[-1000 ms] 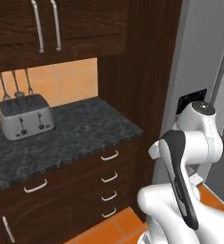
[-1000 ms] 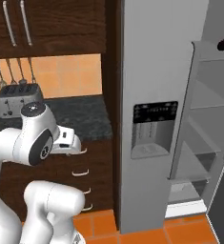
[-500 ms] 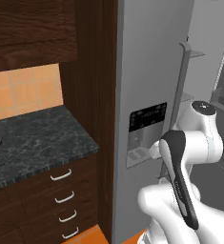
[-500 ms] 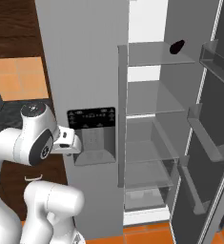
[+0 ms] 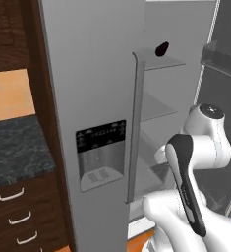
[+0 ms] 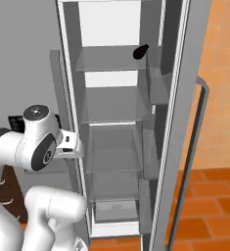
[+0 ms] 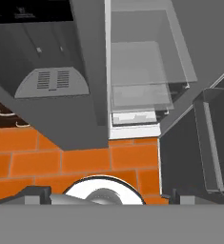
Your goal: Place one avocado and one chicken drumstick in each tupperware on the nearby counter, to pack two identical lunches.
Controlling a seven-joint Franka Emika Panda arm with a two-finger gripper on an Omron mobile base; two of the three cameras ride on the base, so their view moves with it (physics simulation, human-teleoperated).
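Note:
A dark pear-shaped avocado (image 5: 161, 48) lies on the top glass shelf of the open fridge (image 6: 140, 51). My arm is folded close to the base in front of the fridge, well below that shelf. In the hand view my gripper (image 7: 111, 195) points down at the orange floor, open, with nothing between its fingertips (image 7: 36, 193). A strip of the dark speckled counter (image 5: 14, 147) sits at the left over brown drawers. The tupperware and the chicken drumstick are out of view.
The grey fridge's left door (image 5: 95, 123), with its dispenser panel, is closed. The right door (image 6: 185, 122) is swung wide open. Inside are several bare glass shelves (image 6: 111, 103) and a bottom drawer (image 7: 135, 116). Orange tiled floor (image 7: 61, 159) lies in front.
The base has turned right, so both base views swung from the counter with the toaster to the open fridge. The arm keeps its folded pose and the gripper stays open.

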